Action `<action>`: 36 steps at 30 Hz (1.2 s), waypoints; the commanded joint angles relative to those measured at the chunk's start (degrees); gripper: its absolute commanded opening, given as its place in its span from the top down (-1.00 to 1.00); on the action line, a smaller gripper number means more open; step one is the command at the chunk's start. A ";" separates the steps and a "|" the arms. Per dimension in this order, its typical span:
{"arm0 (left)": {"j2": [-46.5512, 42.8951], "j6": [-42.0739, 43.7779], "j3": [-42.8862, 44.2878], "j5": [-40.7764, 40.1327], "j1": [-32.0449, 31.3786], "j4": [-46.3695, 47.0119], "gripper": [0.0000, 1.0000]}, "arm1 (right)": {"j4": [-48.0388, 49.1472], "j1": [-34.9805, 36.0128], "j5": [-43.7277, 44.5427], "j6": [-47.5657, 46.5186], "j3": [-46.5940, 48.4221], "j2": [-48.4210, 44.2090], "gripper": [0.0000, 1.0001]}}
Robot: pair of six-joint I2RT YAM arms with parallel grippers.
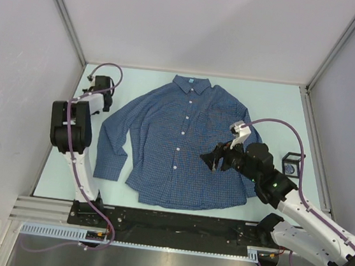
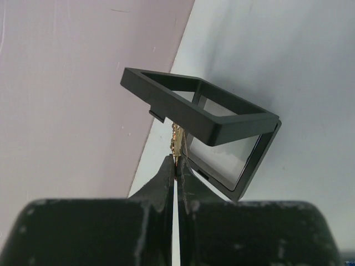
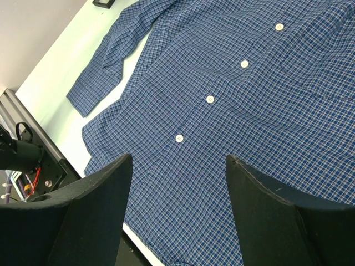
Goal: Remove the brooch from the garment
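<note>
The blue checked shirt (image 1: 177, 139) lies flat and buttoned in the middle of the table, and it fills the right wrist view (image 3: 249, 111). My left gripper (image 1: 99, 91) is off the shirt at the far left, by the wall. In the left wrist view it (image 2: 177, 162) is shut on the small gold brooch (image 2: 177, 141), which sticks out past the fingertips and sits against the edge of an open black frame box (image 2: 222, 124). My right gripper (image 1: 216, 160) hovers over the shirt's lower right front, open and empty (image 3: 178, 158).
A second small black frame box (image 1: 291, 164) stands on the table right of the shirt. The white side wall (image 2: 72, 100) is close on the left of my left gripper. A black rail (image 1: 174, 222) runs along the near table edge.
</note>
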 commanded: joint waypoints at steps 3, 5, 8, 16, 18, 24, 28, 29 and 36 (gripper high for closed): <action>0.89 -1.35 -0.24 -0.68 0.42 0.62 1.00 | 1.79 -0.14 0.95 -0.88 -0.13 -0.48 -0.44; 1.24 -1.35 0.55 -0.51 0.42 0.35 1.00 | 1.61 -0.31 1.12 -0.88 -0.13 -0.40 -0.43; 1.94 -1.00 1.60 -0.95 0.42 -0.09 1.00 | 1.70 -0.31 1.12 -0.88 -0.13 -0.13 -0.44; 3.17 -0.65 1.87 -1.74 0.50 -0.35 1.00 | 2.14 -0.40 1.12 -0.79 -0.39 -0.13 -0.43; 3.26 -0.65 1.78 -2.62 0.50 -0.44 1.00 | 2.31 -0.40 1.04 -0.79 -0.57 -0.05 -0.44; 3.44 -0.91 2.13 -3.93 0.50 -0.35 0.73 | 2.84 -0.31 0.77 -0.62 -0.83 0.04 -0.44; 2.74 -2.05 3.10 -3.41 0.42 -2.72 0.35 | 3.11 -0.40 0.51 -0.62 -1.01 0.13 -0.44; 2.30 -2.31 2.92 -3.15 0.50 -3.25 0.29 | 3.11 -0.49 0.51 -0.62 -1.10 0.13 -0.44; -8.15 -7.58 0.38 8.43 0.50 -9.48 -0.11 | 3.37 -1.98 -1.34 -0.09 -1.10 0.48 -0.44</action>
